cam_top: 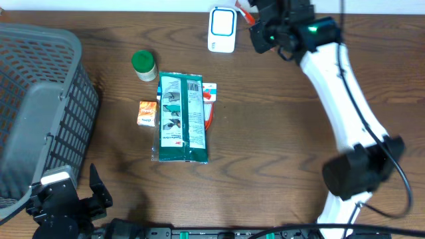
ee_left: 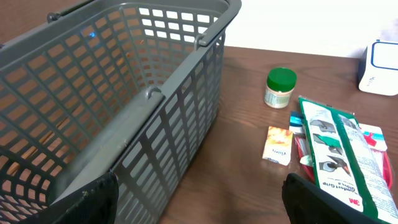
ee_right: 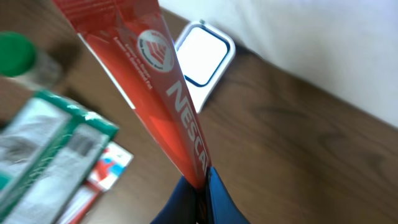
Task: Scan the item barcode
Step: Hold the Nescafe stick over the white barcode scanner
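A red Nescafé sachet (ee_right: 168,106), pinched in the right gripper (ee_right: 200,190), is held beside the upper-centre scanner (cam_top: 222,29); the scan is judged pending.

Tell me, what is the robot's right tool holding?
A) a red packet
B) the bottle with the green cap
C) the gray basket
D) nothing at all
A: in the right wrist view the right tool is shut on the bottom edge of a red packet, lifted up by the white scanner, while the green-capped bottle stands on the table.
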Available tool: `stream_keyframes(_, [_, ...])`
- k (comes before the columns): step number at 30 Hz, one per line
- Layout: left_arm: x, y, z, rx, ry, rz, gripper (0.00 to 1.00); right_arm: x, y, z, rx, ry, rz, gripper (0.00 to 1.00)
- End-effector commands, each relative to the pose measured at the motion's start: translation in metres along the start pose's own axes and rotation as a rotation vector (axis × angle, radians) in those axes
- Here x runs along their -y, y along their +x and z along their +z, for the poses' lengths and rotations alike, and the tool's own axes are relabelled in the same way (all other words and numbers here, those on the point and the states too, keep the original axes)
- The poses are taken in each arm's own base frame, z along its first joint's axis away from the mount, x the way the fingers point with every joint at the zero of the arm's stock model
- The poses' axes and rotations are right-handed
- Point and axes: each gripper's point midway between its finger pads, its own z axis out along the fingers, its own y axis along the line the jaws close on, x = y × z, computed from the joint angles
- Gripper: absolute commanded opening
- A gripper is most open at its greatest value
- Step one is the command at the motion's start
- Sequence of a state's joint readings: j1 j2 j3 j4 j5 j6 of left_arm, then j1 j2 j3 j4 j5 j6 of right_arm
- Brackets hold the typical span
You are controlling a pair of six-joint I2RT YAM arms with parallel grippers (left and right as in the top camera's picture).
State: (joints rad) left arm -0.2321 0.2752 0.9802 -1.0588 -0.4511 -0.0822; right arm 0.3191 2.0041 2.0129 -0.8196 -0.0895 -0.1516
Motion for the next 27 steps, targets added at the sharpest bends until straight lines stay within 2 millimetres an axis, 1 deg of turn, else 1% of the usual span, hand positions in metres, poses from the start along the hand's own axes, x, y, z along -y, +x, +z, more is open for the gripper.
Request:
stream_keyframes(1, [0.001,0.002,0.003,-0.011,-0.002,0.001,0.84,0.005,0.008,0.032,-0.024,0.028,-0.02,0.02])
stream_keyframes(3, [0.001,0.002,0.003,-0.011,-0.002,0.001,0.84,0.001,0.011,0.056,-0.021,0.022,-0.027,0.02])
stream_keyframes(6, [0.001,0.002,0.003,-0.011,-0.002,0.0,0.84,-0.005,0.012,0.079,-0.011,0.023,-0.04,0.02])
stream_keyframes(9, [0.001,0.002,0.003,-0.011,-0.002,0.0,0.84,-0.004,0.007,0.096,0.02,0.071,-0.06,0.01])
stream_keyframes(11, [0.001,0.002,0.003,-0.011,-0.002,0.0,0.84,-0.004,0.001,0.101,0.046,0.11,-0.085,0.01])
stream_keyframes(17, [0.001,0.002,0.003,-0.011,-0.002,0.001,0.84,-0.011,-0.038,0.107,0.202,0.211,-0.154,0.01])
stream_keyframes(20, [0.001,0.002,0.003,-0.012,-0.002,0.0,0.84,-0.013,-0.048,0.115,0.255,0.233,-0.178,0.01])
stream_keyframes(23, [0.001,0.003,0.003,-0.015,-0.003,0.003,0.84,-0.012,-0.041,0.135,0.253,0.265,-0.213,0.01])
stream_keyframes(27, [0.001,0.005,0.003,-0.023,-0.003,0.007,0.84,-0.014,-0.019,0.164,0.207,0.256,-0.222,0.01])
